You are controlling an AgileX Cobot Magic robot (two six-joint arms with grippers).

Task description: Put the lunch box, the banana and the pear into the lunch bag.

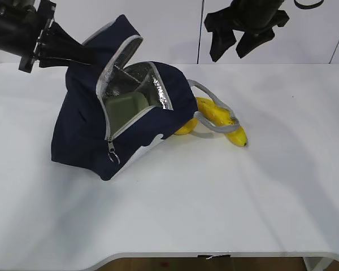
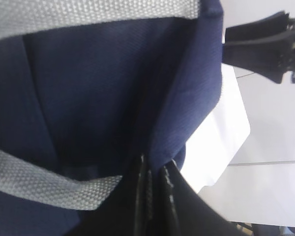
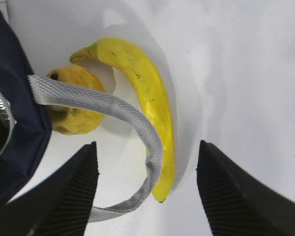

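Observation:
The navy lunch bag (image 1: 79, 135) lies tipped on the white table with its zipper open and the foil lining showing. The lunch box (image 1: 127, 107), with its sage-green lid, sits inside the bag. The banana (image 1: 226, 124) and the pear (image 1: 186, 127) lie on the table right of the bag, under its grey strap handle (image 1: 212, 121). My left gripper (image 1: 82, 53) is shut on the bag's upper rear fabric, with navy cloth (image 2: 103, 88) pinched between the jaws (image 2: 155, 164). My right gripper (image 1: 234, 42) hangs open and empty high above the banana (image 3: 147, 83) and the pear (image 3: 71, 120).
The grey strap (image 3: 137, 123) loops over the banana's lower half and across the pear. The right arm shows in the left wrist view (image 2: 265, 44). The table's front edge (image 1: 214, 254) runs along the bottom.

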